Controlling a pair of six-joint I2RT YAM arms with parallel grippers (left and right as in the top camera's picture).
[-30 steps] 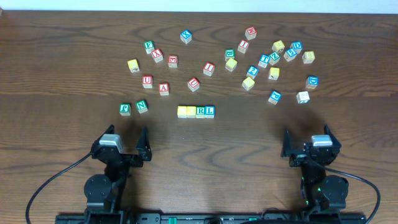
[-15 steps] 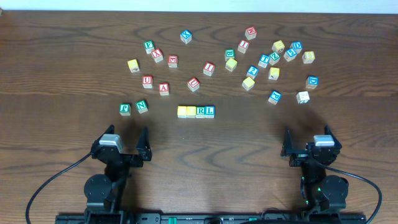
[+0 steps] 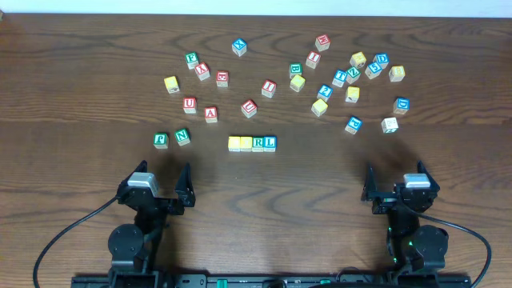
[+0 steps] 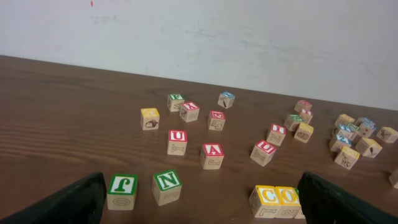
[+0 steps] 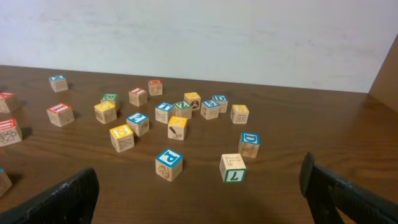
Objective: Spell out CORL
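A dark brown wooden tabletop with visible grain meets a plain white wall along its far edge; a brown panel stands at the far right corner.

right tool: spread wide, empty | letter blocks: scattered on wooden table | wall: white, behind

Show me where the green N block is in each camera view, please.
Overhead: the green N block lies left of centre, slightly below the middle.
Left wrist: it is near the bottom edge, left of centre.
Right wrist: it is not in this picture.
Shared landmark: the other green block lies just to its left in both views.
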